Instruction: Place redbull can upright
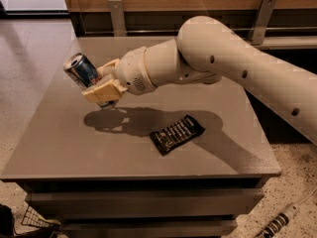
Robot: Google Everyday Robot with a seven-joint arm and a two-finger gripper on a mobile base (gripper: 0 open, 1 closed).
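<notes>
The can [79, 69], one of two, the red one now hidden behind the arm, is held above the left part of the table [59, 148], tilted, with its silver end toward the upper left. We see one gripper [97, 79] at the tip of the single arm [208, 53], its two fingers [101, 90] pinching the can across its body, one on each side. One black wrapper [177, 134] lies flat near the table's middle, well apart from the can, right of the shadow [119, 120] cast below the gripper.
</notes>
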